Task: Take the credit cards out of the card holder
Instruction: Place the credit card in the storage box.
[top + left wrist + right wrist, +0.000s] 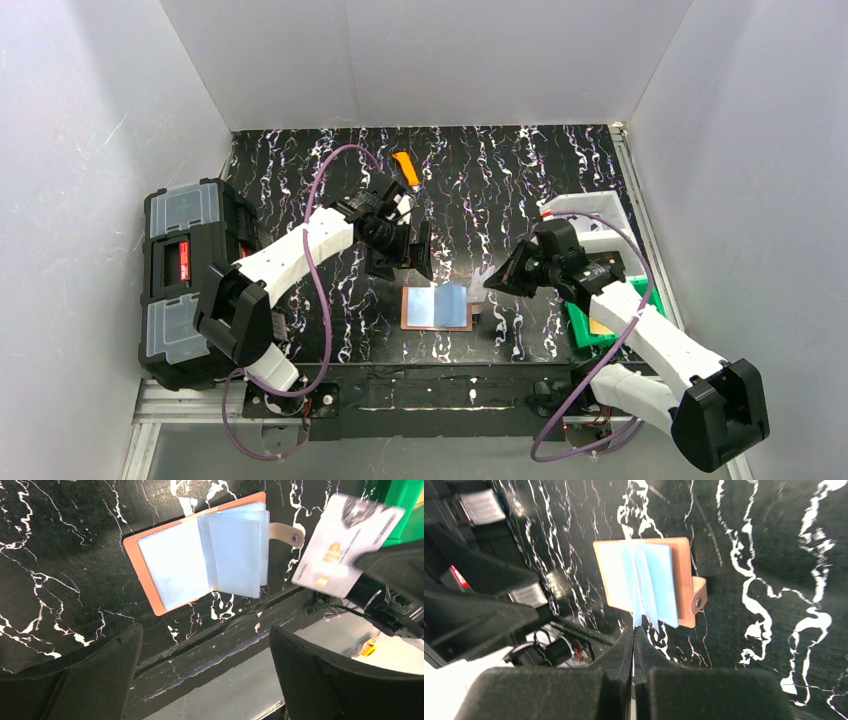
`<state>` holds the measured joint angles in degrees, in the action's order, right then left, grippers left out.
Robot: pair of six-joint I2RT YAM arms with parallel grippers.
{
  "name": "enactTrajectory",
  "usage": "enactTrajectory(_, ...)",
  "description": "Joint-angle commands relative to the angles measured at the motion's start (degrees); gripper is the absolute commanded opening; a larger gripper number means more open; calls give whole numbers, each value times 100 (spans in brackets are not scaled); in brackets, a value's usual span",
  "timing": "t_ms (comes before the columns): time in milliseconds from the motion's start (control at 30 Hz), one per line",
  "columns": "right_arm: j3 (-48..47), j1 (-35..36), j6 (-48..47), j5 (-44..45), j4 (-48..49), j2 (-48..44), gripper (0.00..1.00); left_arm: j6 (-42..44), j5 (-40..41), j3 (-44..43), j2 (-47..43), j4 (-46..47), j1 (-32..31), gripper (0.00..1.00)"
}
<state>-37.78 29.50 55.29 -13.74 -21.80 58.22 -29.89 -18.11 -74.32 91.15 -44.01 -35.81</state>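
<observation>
Pinches a pale credit card [345, 542] in the closed right gripper [634, 636], raised just right of the open card holder [437, 307] flat on the marbled table [520, 180]. Hovers with the left gripper [404, 262] spread wide, empty, just behind the holder.

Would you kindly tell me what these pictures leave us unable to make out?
- Left wrist view: the print on the card held by the right gripper is blurred.
- Right wrist view: that card shows edge-on only, pinched between the shut jaws.
- All views: whether the card holder has another card behind its cloudy sleeves.
- Top view: the contents of the green bin, mostly covered by the right arm.
</observation>
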Motion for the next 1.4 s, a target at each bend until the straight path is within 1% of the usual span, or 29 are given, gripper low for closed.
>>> enactTrajectory(0, -474, -518, 62, 262, -374, -56, 1, 201, -299, -51, -311, -48, -14, 98)
enactTrajectory(233, -974, -1867, 30, 378, -624, 101, 1, 187, -608, 35, -142, 279, -17, 98)
enactTrajectory(400, -1502, -2755, -66, 949, -804, 415, 1, 140, -772, 153, -69, 539, -21, 98)
enactTrajectory(500, -1616, -3263, 2, 1263, -572, 505, 1, 150, -789, 142, -45, 544, -18, 98)
enactTrajectory(600, -1750, -3650, 39, 1344, -340, 775, 1, 135, -817, 138, -52, 543, -18, 98)
enactTrajectory(767, -2142, -3956, 112, 1640, -193, 1475, 1, 115, -779, 98, -115, 452, -22, 98)
enactTrajectory(933, -2377, -4074, 202, 1622, 150, 2124, 1, 110, -764, 102, -180, 378, -13, 98)
enactTrajectory(1167, -2862, -4097, 218, 1421, 227, 2980, 1, 73, -723, 238, -288, 342, -22, 98)
enactTrajectory(1200, -2936, -4097, 212, 1417, 186, 3037, 3, 76, -716, 261, -296, 348, -22, 98)
enactTrajectory(1267, -3088, -4100, 186, 1416, 38, 3115, 12, 80, -667, 299, -323, 323, -17, 98)
enactTrajectory(1367, -3209, -4098, 154, 1412, -174, 3117, 34, 81, -555, 342, -351, 288, -21, 98)
